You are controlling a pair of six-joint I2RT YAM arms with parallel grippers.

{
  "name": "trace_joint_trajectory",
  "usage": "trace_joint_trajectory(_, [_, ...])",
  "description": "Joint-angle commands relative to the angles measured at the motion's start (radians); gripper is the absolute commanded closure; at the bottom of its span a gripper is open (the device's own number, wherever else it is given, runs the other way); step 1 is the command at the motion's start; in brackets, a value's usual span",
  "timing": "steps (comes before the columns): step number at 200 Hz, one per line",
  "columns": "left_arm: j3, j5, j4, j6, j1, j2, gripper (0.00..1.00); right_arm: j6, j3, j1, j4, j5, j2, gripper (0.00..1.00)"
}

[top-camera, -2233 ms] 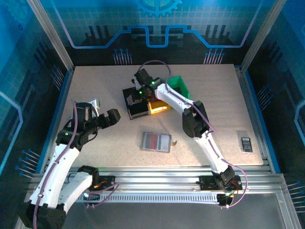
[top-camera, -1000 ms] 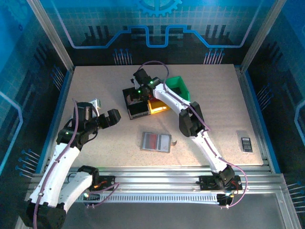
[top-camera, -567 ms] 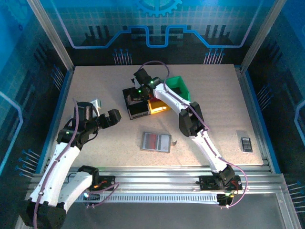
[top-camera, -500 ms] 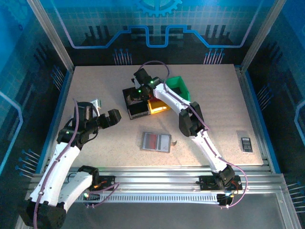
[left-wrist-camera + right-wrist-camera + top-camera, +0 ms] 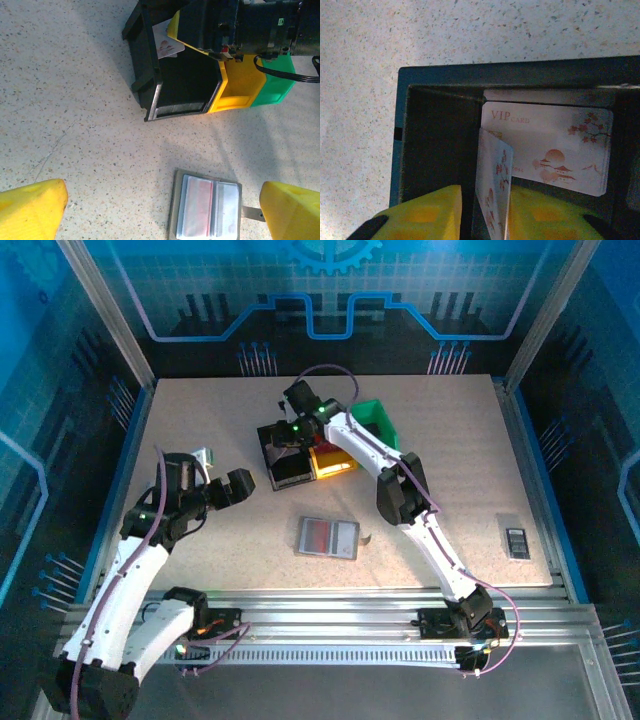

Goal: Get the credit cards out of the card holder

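The grey card holder [image 5: 328, 537] lies open on the table, a reddish card [image 5: 197, 207] and a whitish card [image 5: 227, 207] in its clear sleeves. My right gripper [image 5: 291, 432] hangs over the black bin [image 5: 290, 470]. One credit card [image 5: 492, 185] stands on edge between its yellow fingers [image 5: 425, 212], with a dark gap on the left side. A VIP card [image 5: 555, 150] lies flat in the bin [image 5: 435, 140] on top of another. My left gripper [image 5: 220, 472] hovers wide open left of the holder, its fingertips [image 5: 32, 210] apart with nothing between them.
A yellow bin [image 5: 335, 462] and a green bin [image 5: 378, 420] stand right of the black one. A small black block [image 5: 517, 540] lies near the table's right edge. Bare tabletop [image 5: 75, 125] lies between the bins and the holder.
My right gripper's jaws have parted around the card over the black bin, and the wrist has shifted slightly. The left arm and the holder have stayed put.
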Motion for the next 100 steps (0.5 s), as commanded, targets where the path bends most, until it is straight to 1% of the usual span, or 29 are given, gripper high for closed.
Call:
trace_joint_trajectory(1, [0.008,0.018,-0.010,0.019,0.008,0.003,0.01,-0.006,0.046,-0.018,-0.029,-0.002,-0.003,0.69])
trace_joint_trajectory(30, [0.010,0.018,-0.010,0.021,0.008,0.005,0.00,-0.014,0.068,-0.023,-0.039,0.004,-0.010,0.69])
trace_joint_trajectory(64, [0.009,0.020,-0.013,0.022,0.008,0.006,0.01,-0.027,0.094,-0.030,-0.052,0.012,-0.022,0.64])
trace_joint_trajectory(100, [0.010,0.021,-0.011,0.022,0.008,0.007,0.00,-0.043,0.115,-0.037,-0.068,0.006,-0.047,0.64])
